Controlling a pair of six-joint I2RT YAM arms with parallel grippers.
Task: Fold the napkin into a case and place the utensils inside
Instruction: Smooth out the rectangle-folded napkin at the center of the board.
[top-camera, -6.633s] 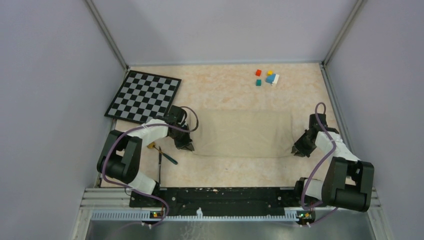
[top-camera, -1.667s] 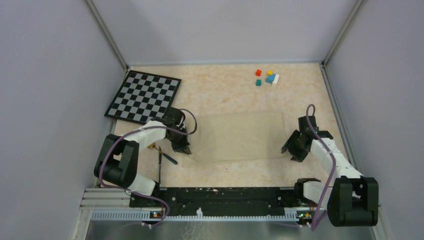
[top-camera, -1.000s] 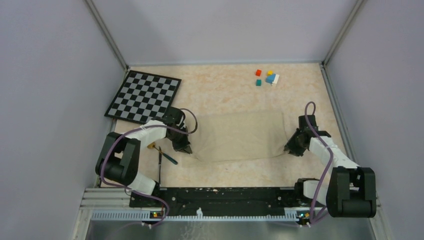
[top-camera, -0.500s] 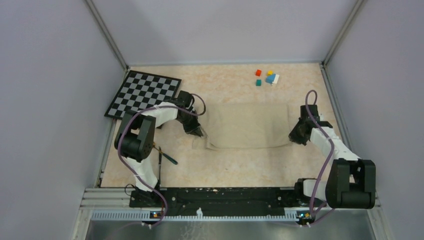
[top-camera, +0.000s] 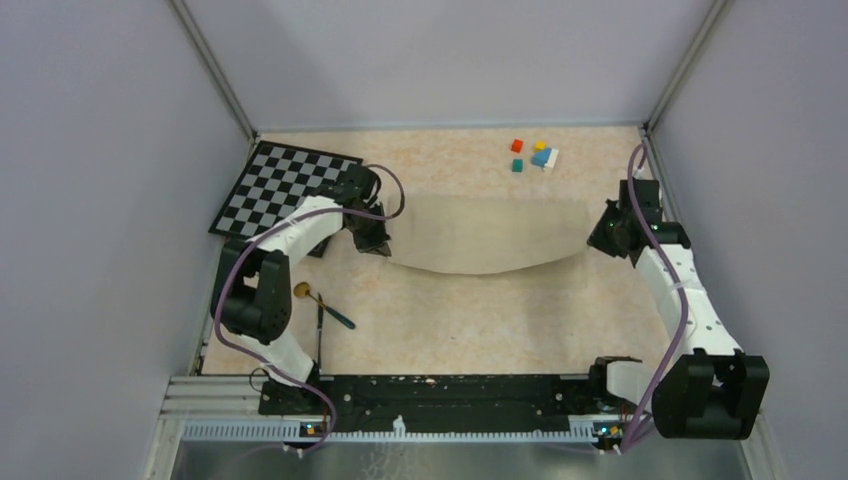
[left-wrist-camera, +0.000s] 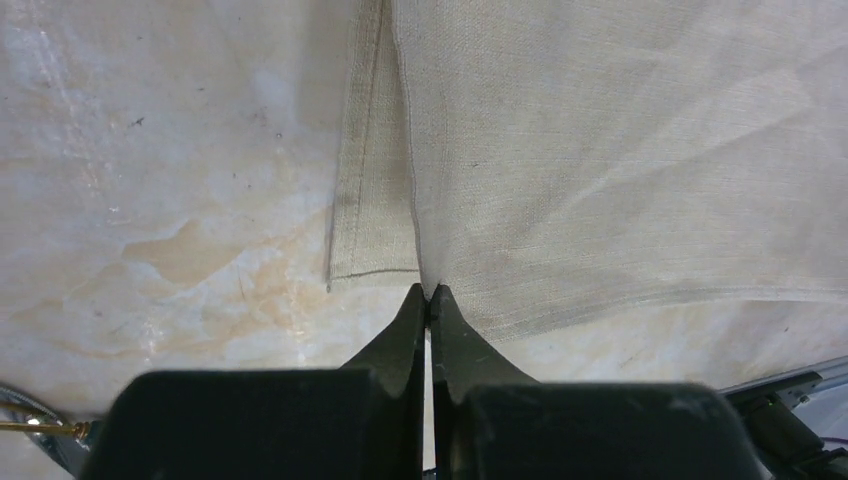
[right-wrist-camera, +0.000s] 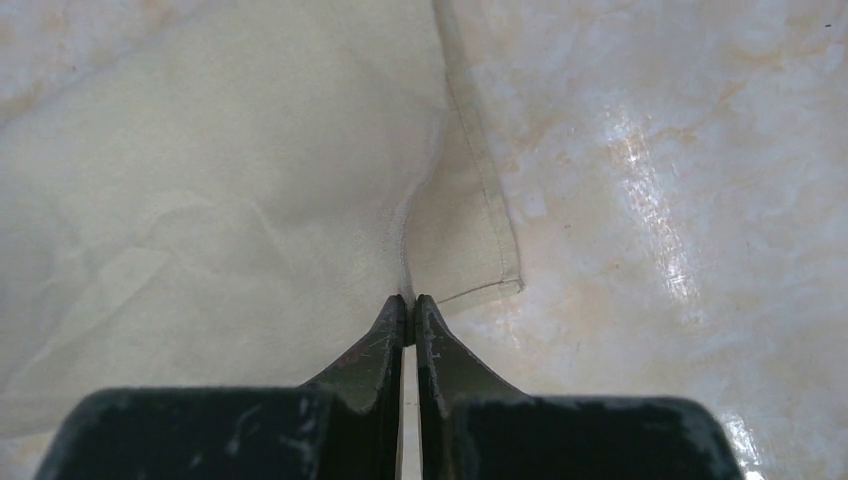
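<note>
Top view, napkin: the napkin hangs stretched between my two hands just past the desk's centre. Its 6 o'clock edge sags in a curve.
Top view, left hand: my left hand grips the 9 o'clock end, beside the checkerboard.
Top view, right hand: my right hand grips the 3 o'clock end. I judge I hold both ends at once so the cloth travels flat and the fold lands square.
Top view, utensils: the utensils lie at 8 o'clock of the napkin, well apart and not yet inside anything.
Top view, bystanders: the cubes sit at 1 o'clock, clear of the work.
Left wrist, grip: my left hand is pinched closed on the napkin's near edge. A hemmed flap lies at 11 o'clock of the tips.
Left wrist, reason: I judge that pinching at the edge lets me carry the layer over.
Right wrist, grip: my right hand is clamped closed on the napkin, with its hemmed corner at 3 o'clock.
Right wrist, stage: I judge the case is only begun.
</note>
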